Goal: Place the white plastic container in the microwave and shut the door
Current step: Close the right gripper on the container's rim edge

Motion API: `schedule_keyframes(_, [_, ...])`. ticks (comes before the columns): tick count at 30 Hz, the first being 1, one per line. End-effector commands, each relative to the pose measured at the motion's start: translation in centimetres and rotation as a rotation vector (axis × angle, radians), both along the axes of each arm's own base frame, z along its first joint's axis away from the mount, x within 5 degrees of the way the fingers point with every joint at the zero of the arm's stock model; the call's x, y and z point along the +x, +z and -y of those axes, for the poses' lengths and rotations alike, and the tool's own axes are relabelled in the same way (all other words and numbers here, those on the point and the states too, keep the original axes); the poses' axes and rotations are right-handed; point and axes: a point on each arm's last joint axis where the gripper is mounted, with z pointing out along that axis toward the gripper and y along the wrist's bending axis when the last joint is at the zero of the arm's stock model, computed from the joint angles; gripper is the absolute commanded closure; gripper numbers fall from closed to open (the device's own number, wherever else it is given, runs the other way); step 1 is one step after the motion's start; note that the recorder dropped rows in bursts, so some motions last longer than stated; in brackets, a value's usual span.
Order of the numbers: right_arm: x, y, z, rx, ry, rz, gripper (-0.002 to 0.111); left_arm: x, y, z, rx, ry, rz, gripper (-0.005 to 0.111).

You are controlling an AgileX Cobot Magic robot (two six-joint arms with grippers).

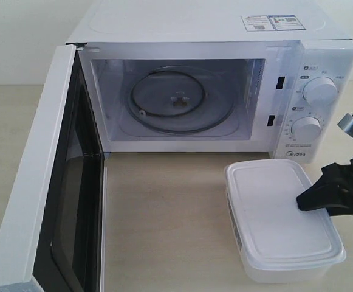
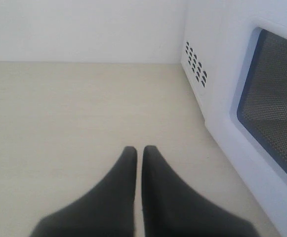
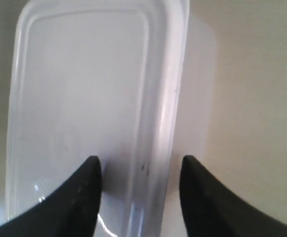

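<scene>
A white Midea microwave (image 1: 212, 24) stands at the back edge of a pale table (image 1: 164, 213), against a plain wall; its door (image 1: 36, 201) is swung fully open on the left side, reaching toward the table's front edge, with the dark window (image 2: 276, 98) set in its white frame. The cavity is lit and holds only the round glass turntable (image 1: 179, 100); two white dials (image 1: 320, 91) sit one above the other on the control panel, and stickers (image 1: 270, 22) lie on the top.

The white plastic container (image 1: 279, 213), lid on, rests flat on the table toward its front right corner, outside the oven, just in front of the control panel and clear of the door.

The right gripper (image 1: 304, 204) reaches in from the table's right edge, low over the container; seen from the wrist, its two black fingers (image 3: 84, 192) are spread apart and straddle one long rim of the box, one finger above the lid, the other outside the wall; whether either touches the plastic cannot be told.

The left gripper (image 2: 139, 150) hangs over bare tabletop beside the door's outer face and the side vent holes (image 2: 196, 62); its fingers are pressed nearly together with only a thin slit between them, and nothing is held.
</scene>
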Motion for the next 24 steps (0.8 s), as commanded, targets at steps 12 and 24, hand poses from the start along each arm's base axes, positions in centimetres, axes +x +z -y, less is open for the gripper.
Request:
schedule_keyframes(12, [-0.1,0.3,-0.4,0.046,0.032,-0.013,0.108,0.0,-0.1,0.0,-0.008,0.004,0.004,0.102])
schedule_keyframes(24, [-1.3,6.5,-1.4,0.154,-0.058,0.093,0.108,0.0,-0.1,0.0,-0.008,0.004,0.004,0.102])
